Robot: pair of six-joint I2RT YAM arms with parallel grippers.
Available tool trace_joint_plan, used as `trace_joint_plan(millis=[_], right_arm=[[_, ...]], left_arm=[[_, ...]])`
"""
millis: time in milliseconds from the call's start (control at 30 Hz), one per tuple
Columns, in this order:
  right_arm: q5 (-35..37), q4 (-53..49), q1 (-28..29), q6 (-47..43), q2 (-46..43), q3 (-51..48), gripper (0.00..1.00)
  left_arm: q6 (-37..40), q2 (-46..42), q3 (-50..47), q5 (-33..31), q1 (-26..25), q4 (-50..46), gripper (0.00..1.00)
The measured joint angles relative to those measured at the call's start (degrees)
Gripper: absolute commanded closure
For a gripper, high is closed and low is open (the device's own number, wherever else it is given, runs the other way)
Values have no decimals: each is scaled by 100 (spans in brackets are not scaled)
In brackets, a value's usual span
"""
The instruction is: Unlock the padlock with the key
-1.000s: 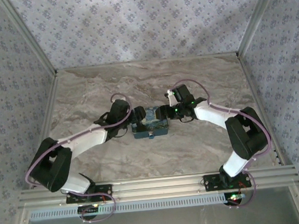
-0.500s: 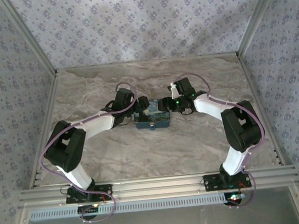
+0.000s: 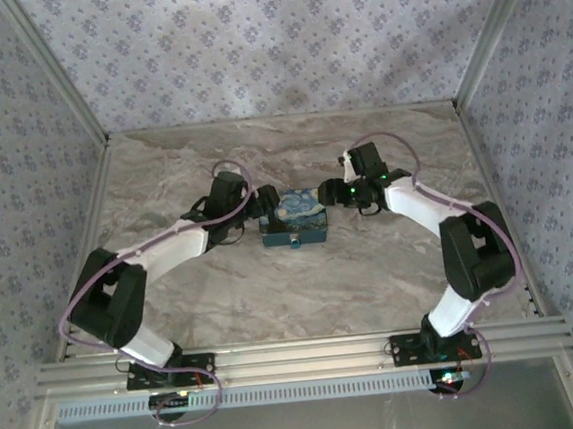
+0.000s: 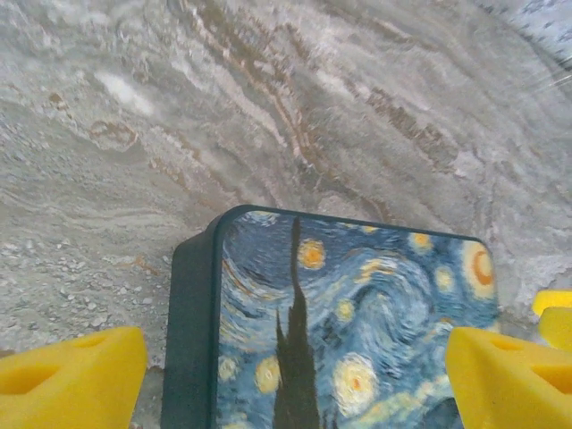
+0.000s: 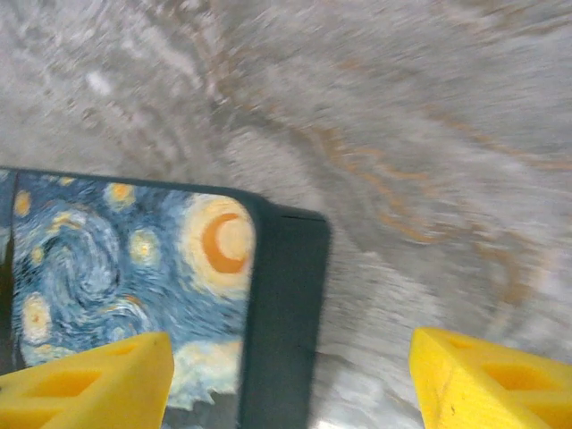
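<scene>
Marble-look tabletop (image 3: 372, 277): grey slab with tan veins, and both arms reach out over the middle of it.
Dark teal rectangular box (image 3: 294, 216): lies flat mid-table between the two arms, lid up, with a swirly blue-and-yellow night-sky print on top.
Padlock: honestly can't pin it down. There's a small pale nub (image 3: 292, 242) on the box's near face in the top view. Might be the lock, might just be a latch, too small to call.
Key: can't tell where it is from these shots.
Left gripper (image 3: 262, 205): at the box's left end, yellow wedge fingers (image 4: 71, 375) spread wide with the box's width between them, clamping nothing.
Right gripper (image 3: 329, 195): at the box's right end, jaws apart too. One yellow finger (image 5: 85, 380) is over the lid corner and the other is over bare table. Empty.
Step in hand (my read): letting go of the box after shifting it, with the right gripper moving away to the right.
Doing it well: keep the jaws open, keep the fingers clear of the box, and back away slowly so it doesn't skate on that smooth top. Leave the near face free, since that's likely where the lock is.
Watch out: the right side sits off-centre over the corner, so squeezing there would probably spin the box.
</scene>
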Motion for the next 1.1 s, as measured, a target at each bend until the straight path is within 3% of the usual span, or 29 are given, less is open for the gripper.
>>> trace_joint_plan(millis=[133,233,700,1100], right_arm=[[452,-584,-146,63,-328,52,37],[664,-975,-234,142,-291,79,37],[782,-1523,-245,708,448,79,53],[750,-1438,-245,1062,970,192,54]], left_arm=[[144,-483,-15,-66,-9,-262,15],[284,-839,-142,-131,-114,-389,16],[861,-1154,-474,-669,-1646,-586,18],[999,-938,-474,-732,-1716,-588,18]])
